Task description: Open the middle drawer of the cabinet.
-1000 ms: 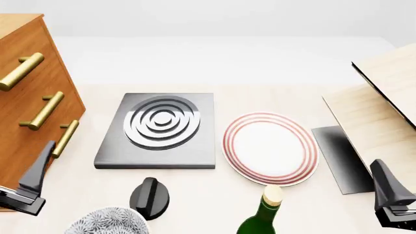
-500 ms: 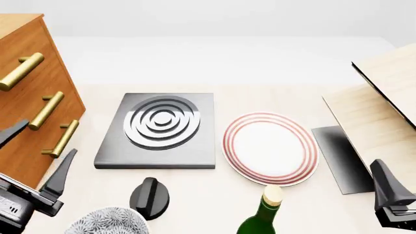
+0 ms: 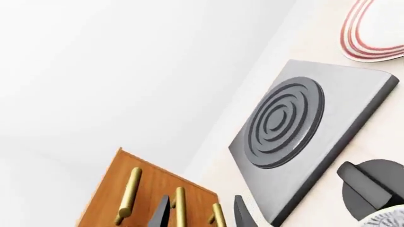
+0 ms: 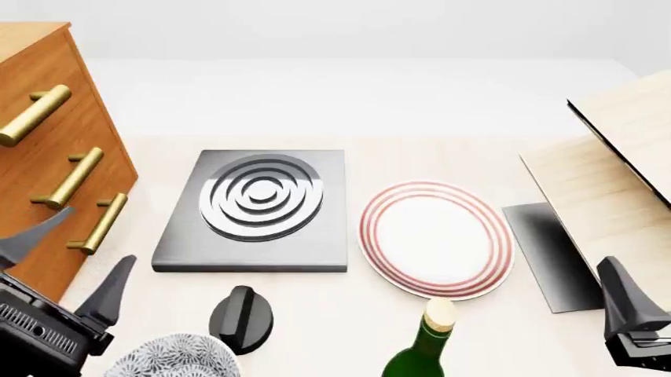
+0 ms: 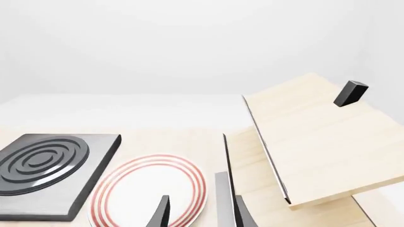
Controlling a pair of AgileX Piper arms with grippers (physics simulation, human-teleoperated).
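Observation:
The orange-brown cabinet [image 4: 47,212] stands at the table's left edge with three brass bar handles stacked on its front. The middle drawer [image 4: 42,169] carries the centre handle [image 4: 71,178] and sits flush with the others. My left gripper [image 4: 74,263] is open, low in front of the cabinet, its fingers [image 4: 110,289] spread just short of the bottom handle and touching nothing. In the left wrist view the cabinet [image 3: 107,198] and the middle handle [image 3: 179,205] lie ahead of the left gripper [image 3: 202,215]. My right gripper [image 4: 629,314] waits at the near right, open and empty [image 5: 200,213].
A grey slab with concentric rings [image 4: 257,204] lies mid-table beside a red-rimmed plate [image 4: 435,239]. A black knob [image 4: 241,314], a patterned bowl [image 4: 173,357] and a green bottle [image 4: 425,345] sit along the near edge. A pale plywood box [image 4: 608,181] and a dark mat [image 4: 545,255] are at the right.
The left gripper has turned so both spread fingers show, and has shifted right and slightly down. The right arm has stayed still.

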